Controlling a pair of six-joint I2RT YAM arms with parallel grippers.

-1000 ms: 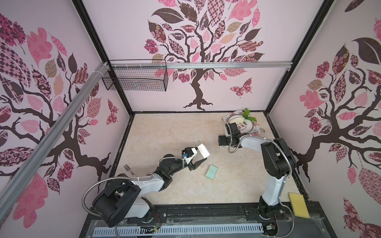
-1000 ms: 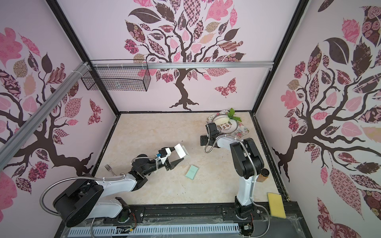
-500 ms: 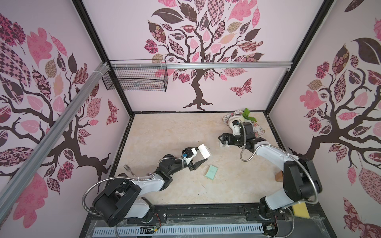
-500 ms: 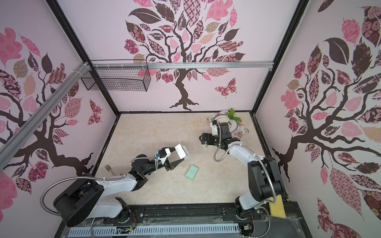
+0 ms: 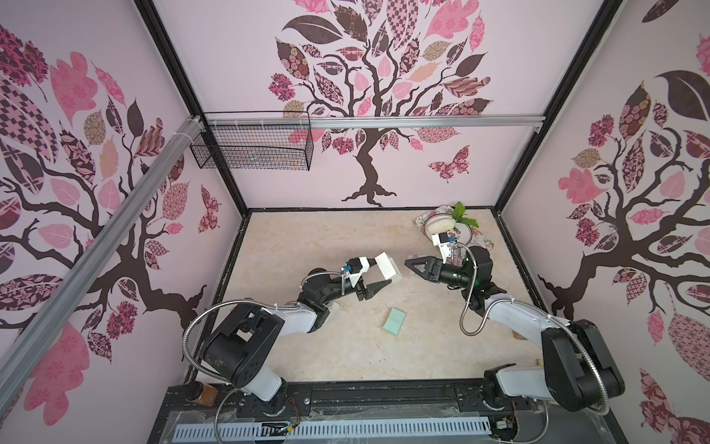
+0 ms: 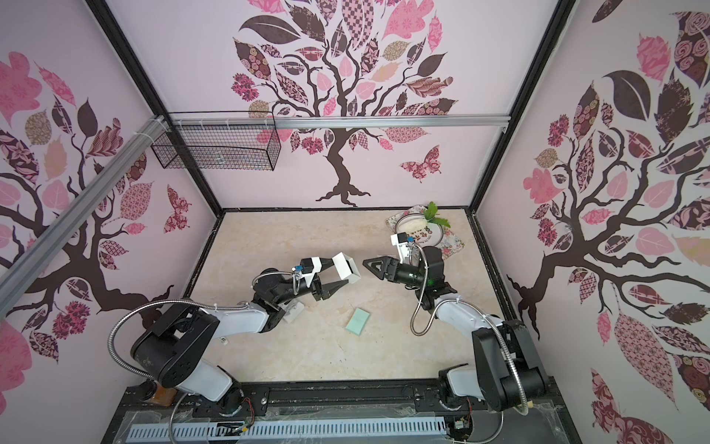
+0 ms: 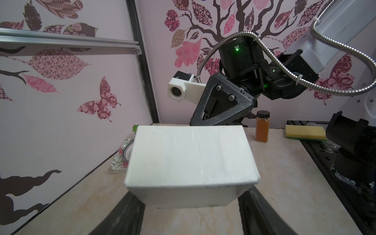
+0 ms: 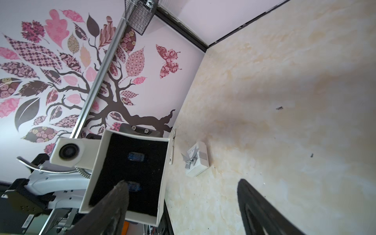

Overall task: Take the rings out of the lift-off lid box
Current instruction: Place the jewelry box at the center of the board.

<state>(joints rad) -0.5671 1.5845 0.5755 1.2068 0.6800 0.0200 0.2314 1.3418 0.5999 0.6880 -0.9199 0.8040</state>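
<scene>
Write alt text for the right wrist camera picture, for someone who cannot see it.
An open white box with a black lining, held up by the left arm, faces the camera. The right arm's dark jaws stand apart and empty in the foreground, over a beige table where a small bow-tied gift box lies.
</scene>
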